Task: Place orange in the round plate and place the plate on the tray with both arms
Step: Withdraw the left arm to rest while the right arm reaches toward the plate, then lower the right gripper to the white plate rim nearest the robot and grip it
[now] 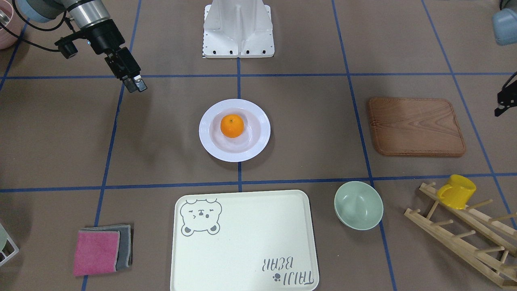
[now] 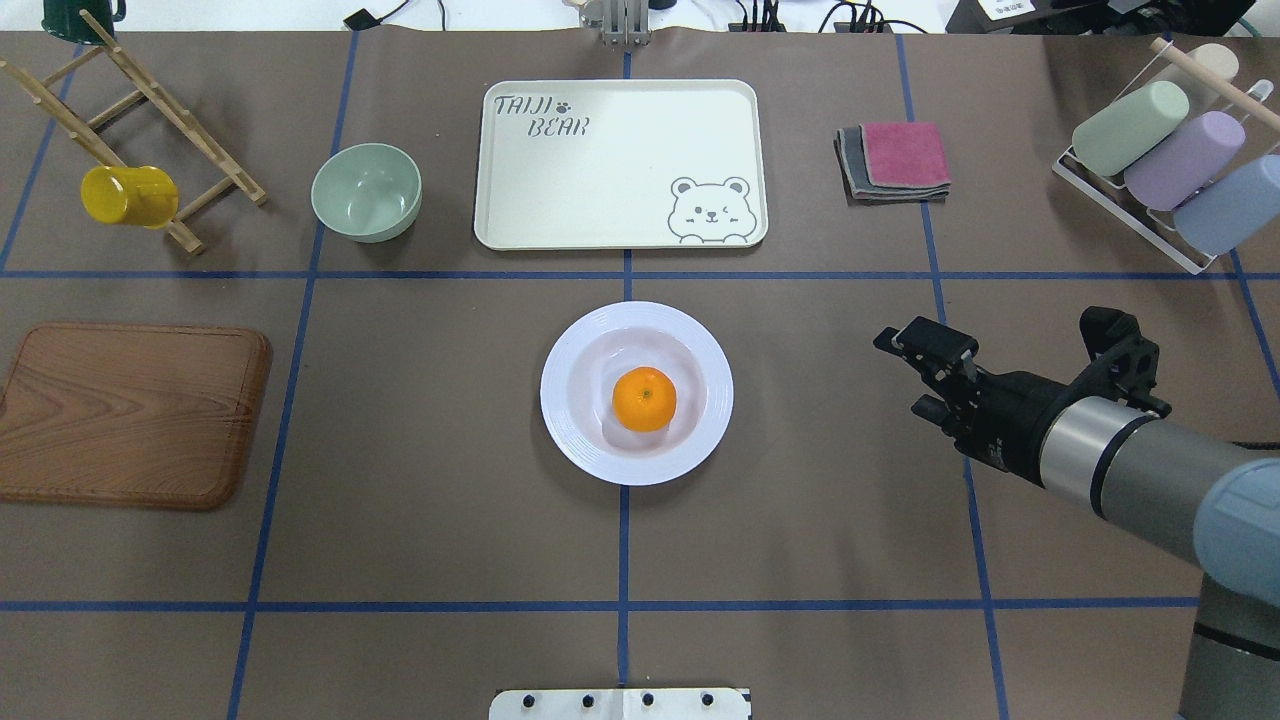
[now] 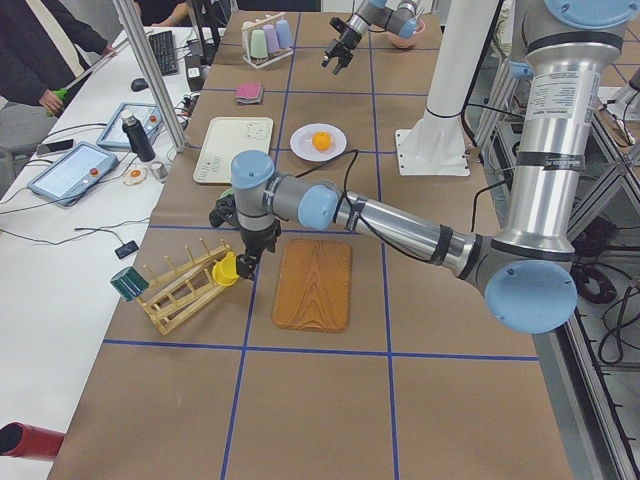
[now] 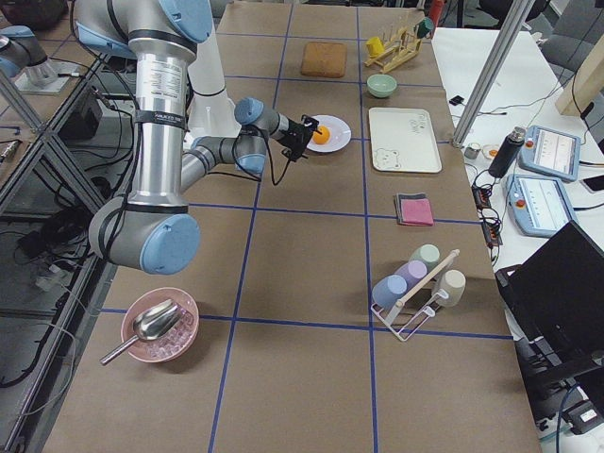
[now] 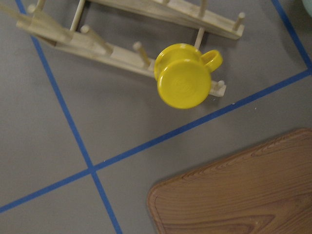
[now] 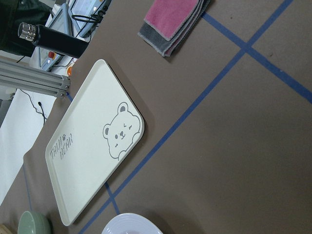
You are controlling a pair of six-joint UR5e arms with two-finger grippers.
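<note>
The orange [image 1: 232, 125] [image 2: 644, 399] lies in the middle of the white round plate [image 1: 206, 138] [image 2: 562, 400] at the table's centre. The cream tray [image 1: 250, 242] [image 2: 600, 180] lies bare just beyond the plate on the side away from the robot, with a gap between them. My right gripper [image 2: 902, 374] [image 1: 135, 84] hovers open and holding nothing, well off to the plate's right. The left gripper [image 3: 245, 262] hangs by the yellow mug [image 5: 184, 81] on the wooden rack, far from the plate. It is open.
A brown wooden board [image 1: 416, 127] and a pale-green bowl [image 1: 358, 205] lie on my left side, near the peg rack [image 1: 464, 238]. Folded pink and grey cloths [image 2: 895, 160] and a rack of cups [image 2: 1170, 150] sit on my right. A person stands at the side bench.
</note>
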